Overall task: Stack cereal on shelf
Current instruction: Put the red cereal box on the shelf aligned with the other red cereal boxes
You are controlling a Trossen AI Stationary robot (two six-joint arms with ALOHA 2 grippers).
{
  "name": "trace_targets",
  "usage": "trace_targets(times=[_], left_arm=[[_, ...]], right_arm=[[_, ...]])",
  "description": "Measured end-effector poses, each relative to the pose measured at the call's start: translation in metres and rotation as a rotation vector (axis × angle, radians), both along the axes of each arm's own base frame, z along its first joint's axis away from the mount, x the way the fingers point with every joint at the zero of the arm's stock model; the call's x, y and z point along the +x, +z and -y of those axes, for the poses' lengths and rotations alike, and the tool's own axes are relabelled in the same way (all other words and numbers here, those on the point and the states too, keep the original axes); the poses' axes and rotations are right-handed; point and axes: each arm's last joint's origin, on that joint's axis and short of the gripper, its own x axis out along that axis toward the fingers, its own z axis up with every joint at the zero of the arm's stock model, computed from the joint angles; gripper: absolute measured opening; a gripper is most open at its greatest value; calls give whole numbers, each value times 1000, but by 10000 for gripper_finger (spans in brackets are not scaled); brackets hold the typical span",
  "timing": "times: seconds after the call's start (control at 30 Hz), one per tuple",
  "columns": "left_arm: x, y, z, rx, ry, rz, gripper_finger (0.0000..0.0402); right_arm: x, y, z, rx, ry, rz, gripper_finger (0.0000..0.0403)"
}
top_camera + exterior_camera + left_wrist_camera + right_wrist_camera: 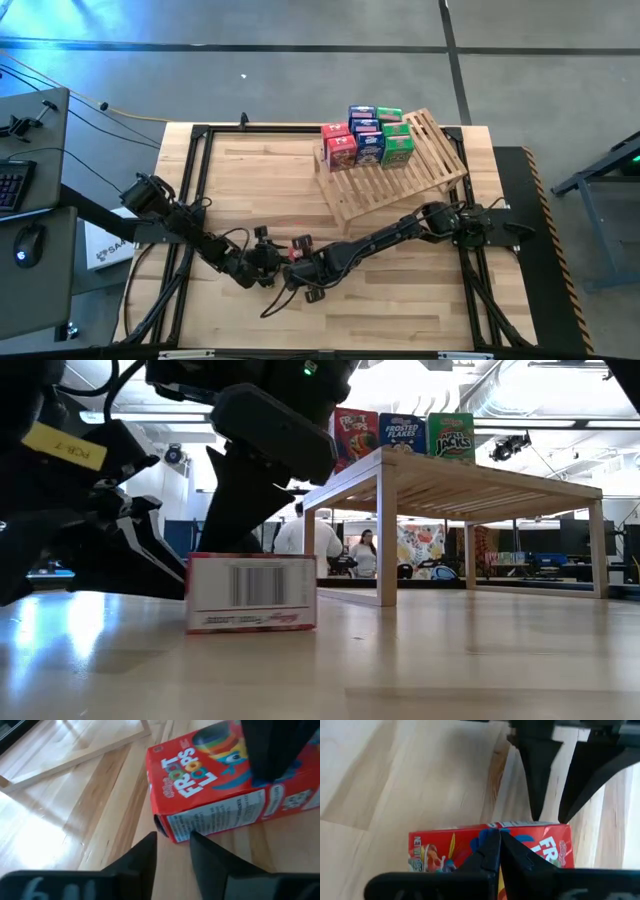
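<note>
A red Froot Loops cereal box [210, 775] lies flat on the table, printed front up; in the low view the cereal box [250, 592] shows its barcode end. My right gripper [497, 845] is shut and comes down onto that front. My left gripper [172, 845] is open at table height, its fingers at a corner of the box's side wall. In the high view both grippers meet at the box [299, 243]. The slatted wooden shelf [400, 175] stands at the back, with several red, blue and green boxes [365, 140] at its far end. My right gripper sets its shut fingertips [490, 851] on the box's printed front [445, 852], slanting down from above and from the table's right. The box lies flat on the table under them. My left gripper's fingertips [150, 845] stand at the box's side-wall corner [165, 827]; I cannot tell whether they touch it.
The shelf [450, 475] stands on legs with open room under it, right of the box in the low view. Bare tabletop [400, 310] lies toward the near edge. A black frame rail [190, 200] runs along the table's left side. People show in the room behind.
</note>
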Motion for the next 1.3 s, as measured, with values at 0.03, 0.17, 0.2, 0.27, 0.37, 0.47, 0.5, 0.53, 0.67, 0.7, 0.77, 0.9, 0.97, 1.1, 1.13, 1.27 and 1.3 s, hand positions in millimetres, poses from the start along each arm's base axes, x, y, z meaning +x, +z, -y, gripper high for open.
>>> trace_targets(times=[0.03, 0.17, 0.2, 0.27, 0.37, 0.47, 0.5, 0.53, 0.67, 0.7, 0.77, 0.9, 0.97, 1.1, 1.13, 1.27, 1.3], left_arm=[[0, 0, 0, 2, 0, -3, 100], [-1, 0, 1, -1, -4, 0, 73], [-1, 0, 3, -3, -7, 4, 66], [-4, 1, 6, -13, -17, 11, 52], [-8, 1, 13, -42, -32, 21, 33], [-13, 2, 20, -85, -41, 37, 19], [-15, 2, 22, -100, -44, 39, 16], [-16, 2, 24, -118, -44, 44, 13], [-18, 2, 27, -212, -5, 73, 9], [-17, 2, 27, -232, 12, 79, 9], [-15, 2, 24, -266, 40, 84, 9], [-6, 2, 12, -325, 98, 81, 9], [-1, 2, 5, -347, 120, 79, 9], [6, 1, -6, -375, 166, 78, 9], [8, 1, -9, -382, 173, 76, 9], [11, 1, -14, -402, 192, 76, 9], [12, 1, -15, -405, 195, 80, 9]], right_arm=[[0, 0, 0, -2, 3, 3, 0], [-1, 17, -7, -19, 13, 2, 0], [-2, 25, -11, -27, 17, 5, 0], [-9, 40, -20, -64, 18, -18, 0], [-24, 62, -38, -114, 1, -38, 0], [-45, 74, -60, -140, -10, -81, 0], [-51, 74, -66, -148, -27, -95, 0], [-57, 70, -72, -161, -44, -107, 0], [-75, 38, -82, -221, -135, -151, 0], [-78, 29, -82, -230, -168, -150, 0], [-85, 21, -80, -239, -214, -115, 0], [-102, 24, -68, -198, -333, 109, 0], [-111, 12, -56, -139, -401, 186, 0], [-121, -8, -32, 56, -506, 364, 0], [-123, -14, -26, 93, -524, 405, 0], [-125, -38, -7, 175, -579, 518, 0], [-124, -40, -3, 199, -599, 546, 0]])
